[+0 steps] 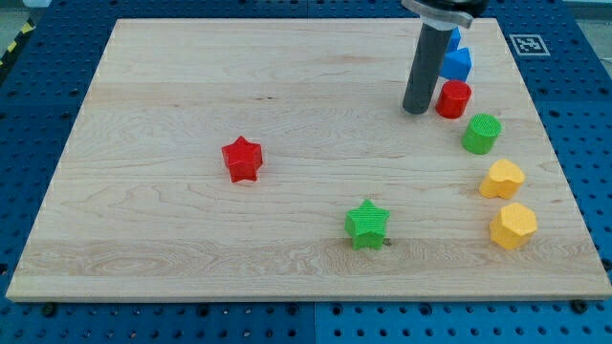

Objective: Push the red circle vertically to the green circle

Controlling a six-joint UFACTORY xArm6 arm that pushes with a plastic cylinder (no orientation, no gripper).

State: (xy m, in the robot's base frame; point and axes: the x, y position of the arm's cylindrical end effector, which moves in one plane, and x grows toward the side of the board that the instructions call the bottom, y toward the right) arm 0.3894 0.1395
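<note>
Wooden board [191, 86] lies on a blue perforated bench [38, 325]. The rod's tip [415, 111] rests on the board just left of the red circle [453, 99], close beside it; contact cannot be confirmed. The rod has no jaws and holds nothing. The green circle [482, 133] sits just below and right of the red circle. Also present: blue block [456, 63] above, two yellow blocks [501, 179] [513, 225] below, red star [242, 159], green star [367, 225].
</note>
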